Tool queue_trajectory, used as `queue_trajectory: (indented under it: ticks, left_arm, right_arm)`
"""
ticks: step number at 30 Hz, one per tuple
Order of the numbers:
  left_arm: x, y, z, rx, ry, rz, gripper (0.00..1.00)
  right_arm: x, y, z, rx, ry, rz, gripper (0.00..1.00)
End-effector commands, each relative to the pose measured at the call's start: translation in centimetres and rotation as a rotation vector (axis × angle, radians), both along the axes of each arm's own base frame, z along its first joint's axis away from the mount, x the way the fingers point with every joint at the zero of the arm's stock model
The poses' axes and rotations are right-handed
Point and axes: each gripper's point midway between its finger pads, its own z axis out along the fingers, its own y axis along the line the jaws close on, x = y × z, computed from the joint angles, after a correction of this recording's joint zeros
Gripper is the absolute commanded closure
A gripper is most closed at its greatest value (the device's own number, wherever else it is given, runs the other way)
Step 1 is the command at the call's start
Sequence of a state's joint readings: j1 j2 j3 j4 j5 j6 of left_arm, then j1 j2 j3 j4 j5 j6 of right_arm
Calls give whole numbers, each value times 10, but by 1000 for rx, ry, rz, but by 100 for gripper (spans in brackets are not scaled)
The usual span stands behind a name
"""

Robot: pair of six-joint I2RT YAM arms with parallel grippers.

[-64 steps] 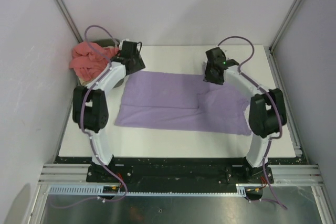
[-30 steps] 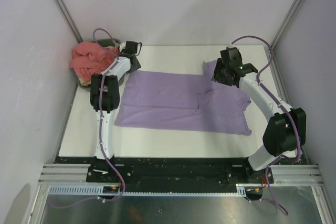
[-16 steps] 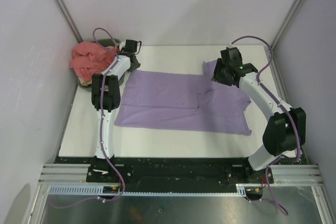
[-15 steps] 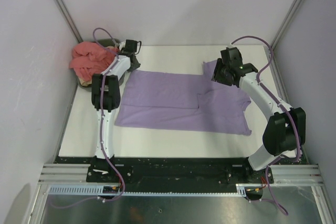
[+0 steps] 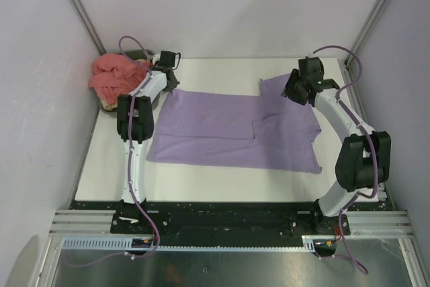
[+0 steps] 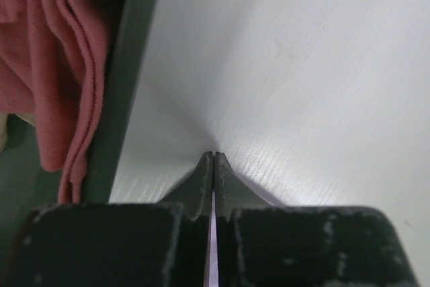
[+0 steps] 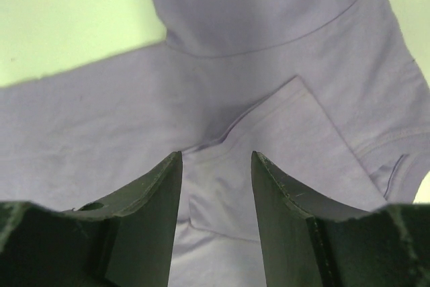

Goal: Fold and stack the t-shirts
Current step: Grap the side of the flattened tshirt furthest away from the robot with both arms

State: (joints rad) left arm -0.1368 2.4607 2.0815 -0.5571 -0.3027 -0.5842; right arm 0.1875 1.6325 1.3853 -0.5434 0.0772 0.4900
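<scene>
Lavender t-shirt: spread part-folded across the tabletop, sleeve at far right.
Left hand: clamped shut at the shirt's far-left corner beside the bin; possibly pinching cloth, but the view is too tight to confirm.
Right hand: jaws apart, empty, above the sleeve.
Doing it well: grip both far corners evenly before lifting.

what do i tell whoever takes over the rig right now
Left claw: shut, tips down at the table by the purple shirt's far left corner, beside the bin; cannot tell if it pinches cloth.
Right claw: open, empty, over the shirt's far right sleeve area.
Done: purple shirt spread flat, one layer folded over.
Left: finish folding it; pink shirts heaped in the bin, unfolded; nothing stacked.
</scene>
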Motion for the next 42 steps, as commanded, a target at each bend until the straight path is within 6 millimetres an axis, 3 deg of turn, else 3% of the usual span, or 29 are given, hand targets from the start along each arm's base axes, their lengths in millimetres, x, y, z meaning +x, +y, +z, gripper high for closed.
queue_trajectory:
  ticks: [1,10,16,23,31,35,42]
  left_arm:
    - [0,2,32,3,-42,-14,100]
    - [-5,-8,57,-7,-85,-81,100]
    - [-5,-16,61,-26,-93,-109,100]
    - [-6,-16,59,-25,-91,-115,100]
    - [-7,-17,53,-26,-81,-118,100]
    - [-8,-17,49,-25,-74,-117,100]
    - [-7,-16,52,-24,-82,-111,100]
  right_arm:
    - [36,-22,-11,61,-50,-80,50]
    - [95,-100,-59,-26,-9,-272,48]
    - [123,-122,-73,-103,11,-307,48]
    - [141,-127,-95,-112,56,-313,47]
    - [124,-128,-131,-177,157,-322,48]
    - [122,-126,-139,-170,171,-303,48]
    - [126,-121,-139,-156,164,-280,63]
